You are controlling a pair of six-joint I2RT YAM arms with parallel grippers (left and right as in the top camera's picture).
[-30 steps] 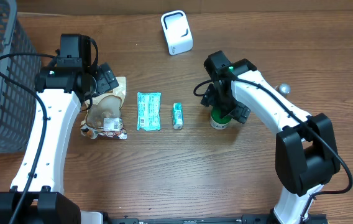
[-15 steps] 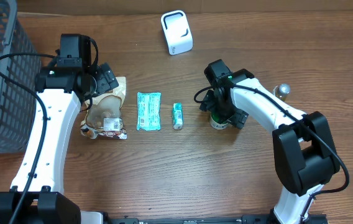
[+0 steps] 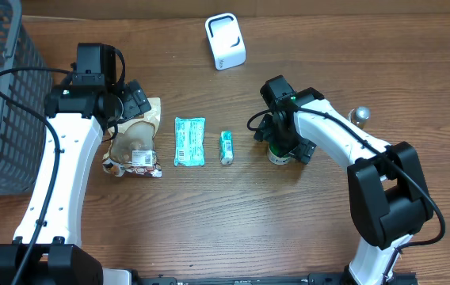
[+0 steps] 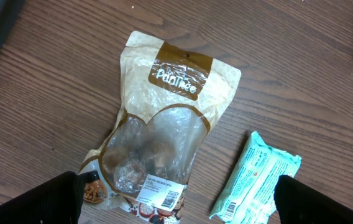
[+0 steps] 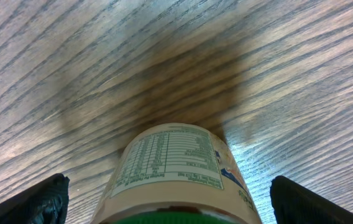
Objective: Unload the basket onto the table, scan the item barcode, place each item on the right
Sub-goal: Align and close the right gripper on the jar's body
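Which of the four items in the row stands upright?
The jar with the green lid, at the right end; the brown bag, teal packet and small tube lie flat.

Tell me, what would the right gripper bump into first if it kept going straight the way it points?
Probably the white bottle with the green cap, sitting between the fingers of the open right gripper. Beyond it lies the wooden table. Depth is hard to judge.

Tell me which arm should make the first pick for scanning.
Right. Its open fingers sit on either side of the upright bottle, so closing should probably suffice. The left gripper, also open, hovers above the flat snack bag and would have to descend first.
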